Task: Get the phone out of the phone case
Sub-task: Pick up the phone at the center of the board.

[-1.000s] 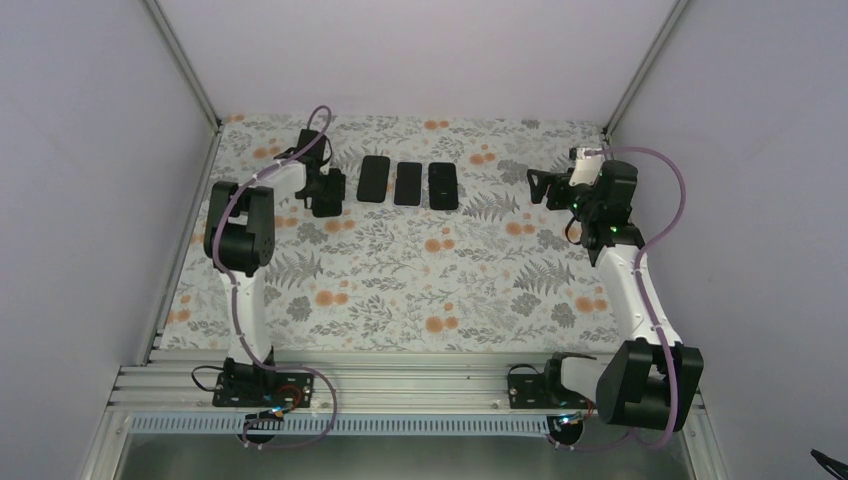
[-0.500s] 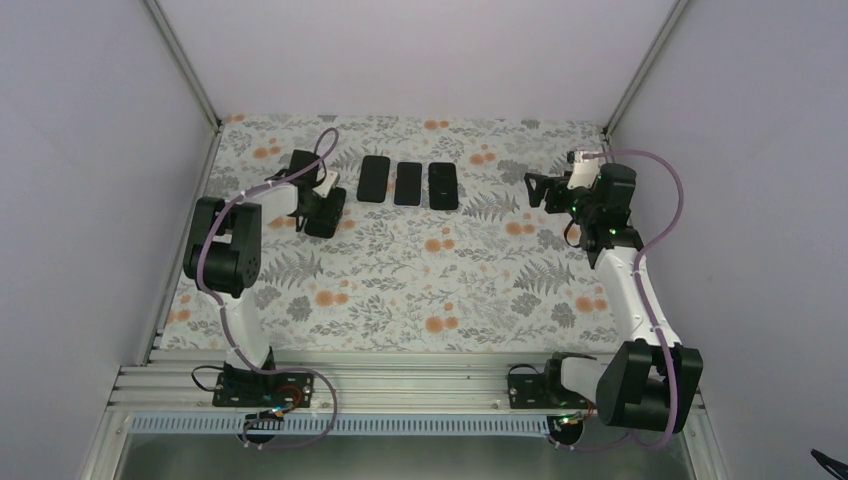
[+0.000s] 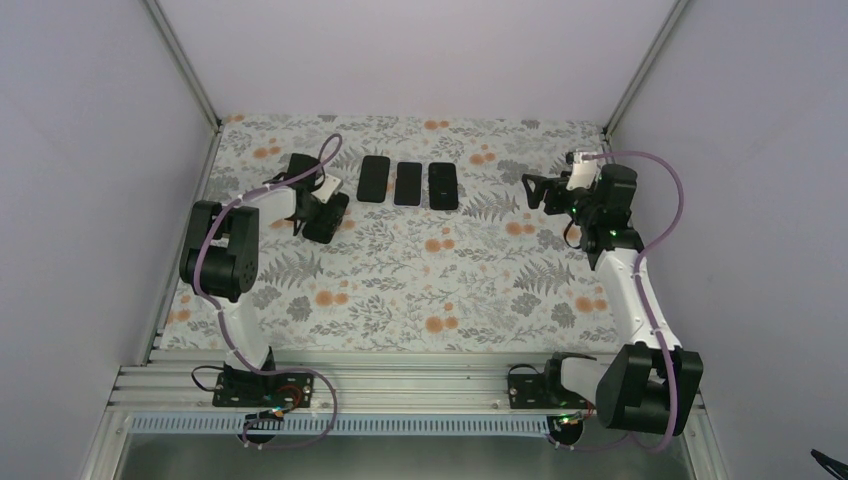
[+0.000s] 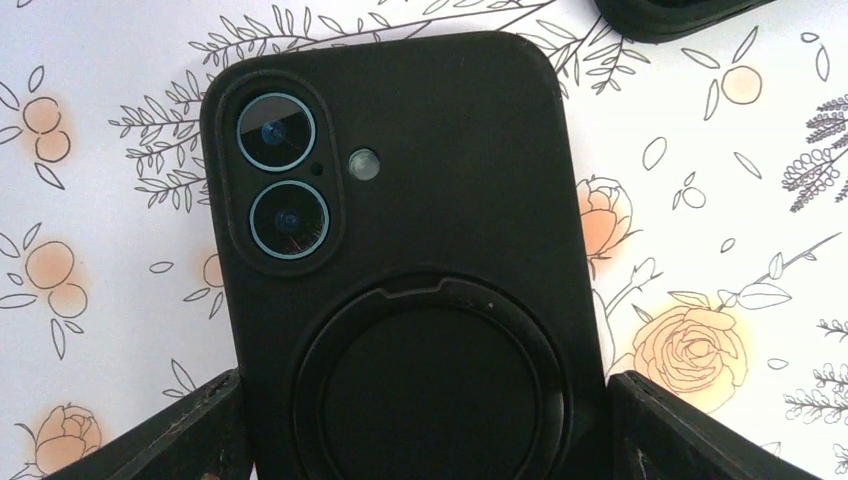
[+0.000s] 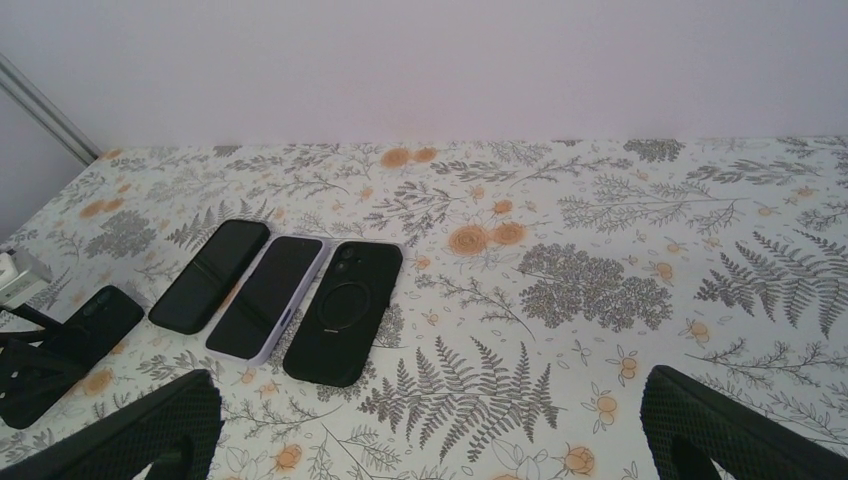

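- My left pincer is pinching the lower half of the black phone case, one jaw pressed against each long edge, with the round ring on its back lying between them.
- The phone is still inside. Its two lenses show through the case's cut-out, and no edge of the case looks peeled away.
- In the last second my left elbow has swung outward to the left. The pincer has drawn the cased phone towards my side of the flowered cloth, a little away from the row beyond it.
- I cannot tell whether the case rests on the cloth or hangs just above it.
- I judge that this frees room to work but advances nothing else: the grasp is made and the extraction is not begun.
- My right pincer is spread wide and holds nothing. It has barely shifted, and it hovers well apart on the other side of the cloth, facing across at the row. It probably has to come over to push the phone out.
- Farthest off lie a black slab, a pale-edged phone and a ringed black case, side by side and untouched.
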